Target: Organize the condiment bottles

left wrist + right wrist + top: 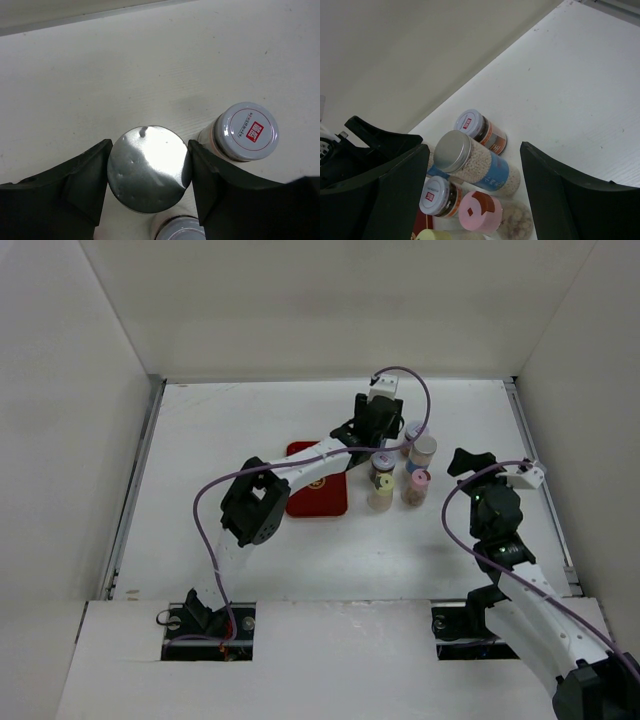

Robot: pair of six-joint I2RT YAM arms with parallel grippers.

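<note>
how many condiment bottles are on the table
6, clustered right of the red tray: back white-capped bottle, two silver-capped bottles, middle white-capped bottle, pink-capped bottle and yellow-capped bottle in front. One silver-capped bottle is mostly hidden under the left claw.

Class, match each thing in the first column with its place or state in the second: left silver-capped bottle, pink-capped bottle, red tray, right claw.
Column one:
1. left silver-capped bottle
2. pink-capped bottle
3. red tray
4. right claw

Column two:
A. open, holding nothing
B. lying flat
C. gripped at the cap by the left claw
D. upright beside the yellow-capped bottle

Pairs: 1-C, 2-D, 3-B, 4-A.
</note>
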